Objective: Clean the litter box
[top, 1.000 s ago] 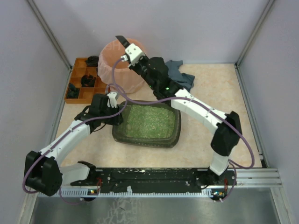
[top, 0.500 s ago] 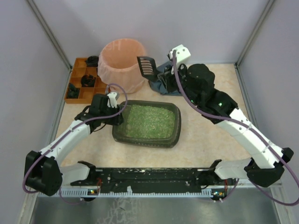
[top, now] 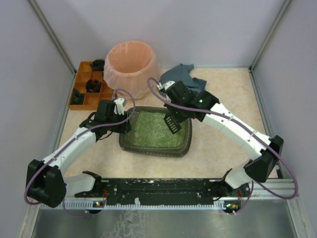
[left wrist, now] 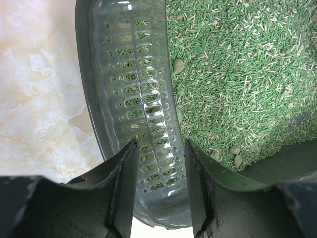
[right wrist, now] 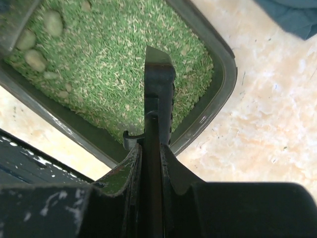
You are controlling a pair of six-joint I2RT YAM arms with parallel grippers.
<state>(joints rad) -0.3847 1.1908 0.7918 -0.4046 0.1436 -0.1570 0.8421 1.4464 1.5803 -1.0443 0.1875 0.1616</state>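
Shallow dark olive-grey plastic litter box [top: 154, 150], filled with green granules, sits in the middle of the desk [top: 223, 144], just in front of the round pink-lined bin [top: 130, 62]. My left end effector [left wrist: 161, 193] hovers part open over its slotted left side, holding nothing. My right end effector [right wrist: 152, 163] is clamped on the handle of a black slotted plastic scoop [right wrist: 159, 74], blade edge-on over the litter's right half — contact with the granules I cannot tell. A few pale clumps [right wrist: 37, 58] lie in 1 corner. Blue-grey cloth [top: 184, 77] lies behind the box.
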